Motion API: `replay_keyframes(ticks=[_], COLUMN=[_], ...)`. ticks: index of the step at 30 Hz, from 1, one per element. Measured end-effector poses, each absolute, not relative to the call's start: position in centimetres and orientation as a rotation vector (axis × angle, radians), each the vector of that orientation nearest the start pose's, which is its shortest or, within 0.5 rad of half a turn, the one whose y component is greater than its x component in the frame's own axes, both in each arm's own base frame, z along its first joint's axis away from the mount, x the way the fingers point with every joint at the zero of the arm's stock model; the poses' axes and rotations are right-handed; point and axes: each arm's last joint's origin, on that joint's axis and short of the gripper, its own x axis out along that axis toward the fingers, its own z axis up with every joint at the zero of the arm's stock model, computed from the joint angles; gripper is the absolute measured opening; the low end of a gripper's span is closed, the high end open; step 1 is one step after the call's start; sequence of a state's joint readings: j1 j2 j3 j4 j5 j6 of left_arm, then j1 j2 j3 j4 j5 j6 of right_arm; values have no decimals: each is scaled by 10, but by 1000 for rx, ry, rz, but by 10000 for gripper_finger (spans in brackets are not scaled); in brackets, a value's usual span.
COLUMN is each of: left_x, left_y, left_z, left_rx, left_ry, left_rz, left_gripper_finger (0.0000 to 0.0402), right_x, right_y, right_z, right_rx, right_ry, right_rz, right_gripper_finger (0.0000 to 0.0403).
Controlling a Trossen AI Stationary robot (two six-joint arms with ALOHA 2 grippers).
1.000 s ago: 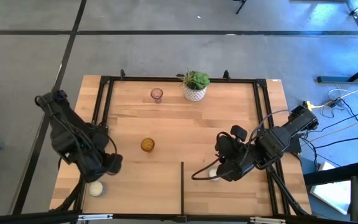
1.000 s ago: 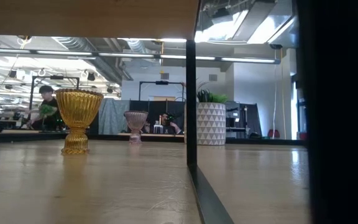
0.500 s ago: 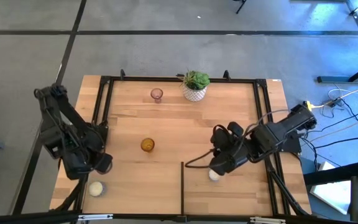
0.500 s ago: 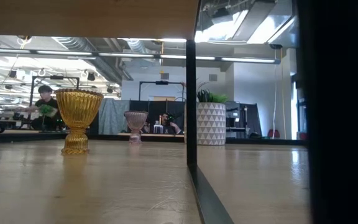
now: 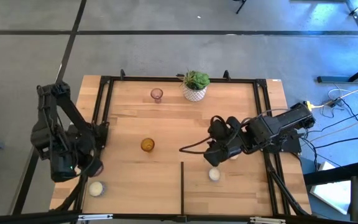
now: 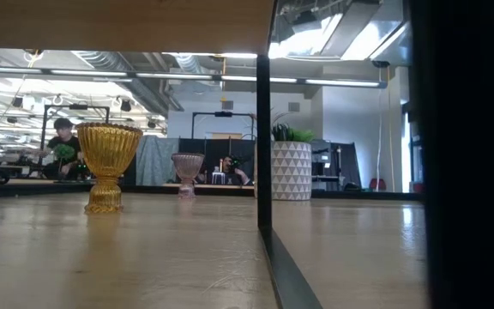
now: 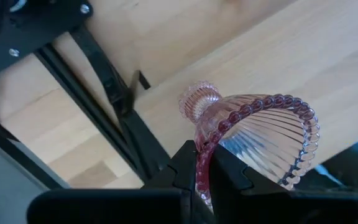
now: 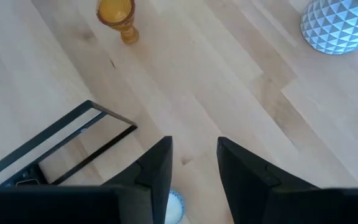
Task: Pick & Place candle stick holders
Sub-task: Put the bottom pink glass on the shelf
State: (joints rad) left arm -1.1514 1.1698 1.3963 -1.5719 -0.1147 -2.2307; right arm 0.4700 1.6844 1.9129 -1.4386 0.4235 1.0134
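My left gripper hangs over the table's left edge, shut on a pinkish-purple glass candle stick holder. My right gripper stands open and holds nothing; it is just far of a white holder that stands on the table and shows below its fingers. A second white holder stands at the near left. An amber glass holder stands on its foot mid-table, and another pink one near the far edge. My left gripper pinches the holder's beaded rim, one finger inside the cup and one outside. The fingers point steeply down. The holder is lifted clear and tilted on its side, its ribbed foot pointing away from the fingers.
A white patterned pot with a green plant stands at the far edge. A black frame runs around the table, with a rail along the left side and a short bar rising at the near middle. A person is in the room behind.
My left gripper has swung toward the table's left edge and rolled, carrying the pink holder clear of the table. My right gripper has moved toward the far edge, off the white holder, which stays standing where it was and now shows in full.
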Motion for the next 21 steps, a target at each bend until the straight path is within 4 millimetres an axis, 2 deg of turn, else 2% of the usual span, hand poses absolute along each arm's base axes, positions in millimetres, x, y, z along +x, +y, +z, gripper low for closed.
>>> replay_keyframes(ticks=[8, 21], left_x=[61, 59], left_y=[-154, -158], left_z=[363, 363], left_rx=[-977, -975], left_ry=[1324, 1319], left_rz=[586, 541], left_gripper_finger=[16, 16], right_x=[283, 285], right_y=[124, 124], right_z=[392, 393], right_rx=[405, 446], right_ry=[958, 934], right_rz=[-505, -518], right_gripper_finger=[131, 131])
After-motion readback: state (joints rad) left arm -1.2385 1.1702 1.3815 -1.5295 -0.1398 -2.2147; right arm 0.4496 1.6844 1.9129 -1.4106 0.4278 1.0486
